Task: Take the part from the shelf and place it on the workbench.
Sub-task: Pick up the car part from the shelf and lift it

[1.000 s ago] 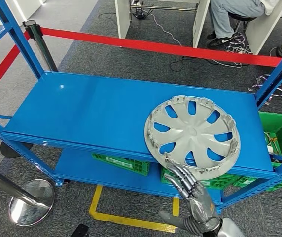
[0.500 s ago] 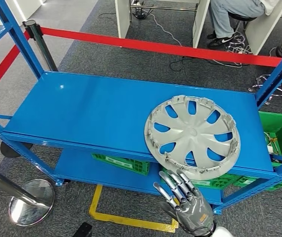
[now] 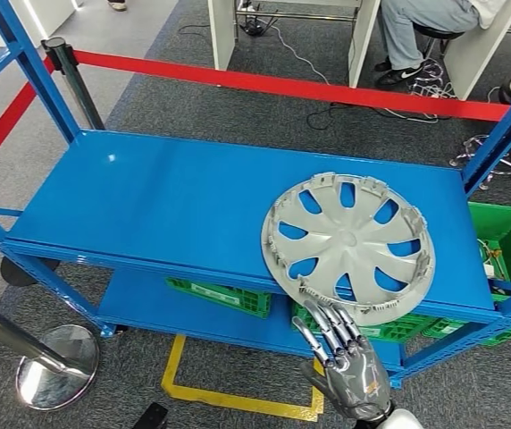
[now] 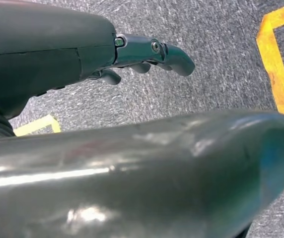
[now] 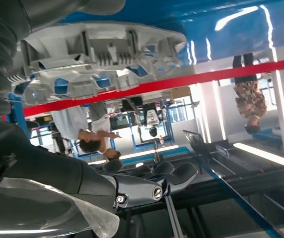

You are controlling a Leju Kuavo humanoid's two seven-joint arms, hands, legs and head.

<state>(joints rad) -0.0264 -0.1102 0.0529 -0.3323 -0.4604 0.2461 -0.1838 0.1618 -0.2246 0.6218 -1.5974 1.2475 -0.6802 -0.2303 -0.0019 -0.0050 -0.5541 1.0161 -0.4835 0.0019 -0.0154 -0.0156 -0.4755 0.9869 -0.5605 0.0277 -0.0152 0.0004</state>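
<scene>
Head view, right hand (image 3: 347, 366) (fingers spread), hubcap (image 3: 348, 243)

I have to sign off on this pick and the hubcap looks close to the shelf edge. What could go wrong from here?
1. The hubcap overhangs the front edge of the blue shelf; an upward nudge from the open right hand just below its rim could tip or slide it off.
2. The rim is thin and the spokes are open, so fingers may catch in a slot or get a weak hold.
3. Green crates sit on the lower shelf beneath; a dropped hubcap could hit them.
</scene>
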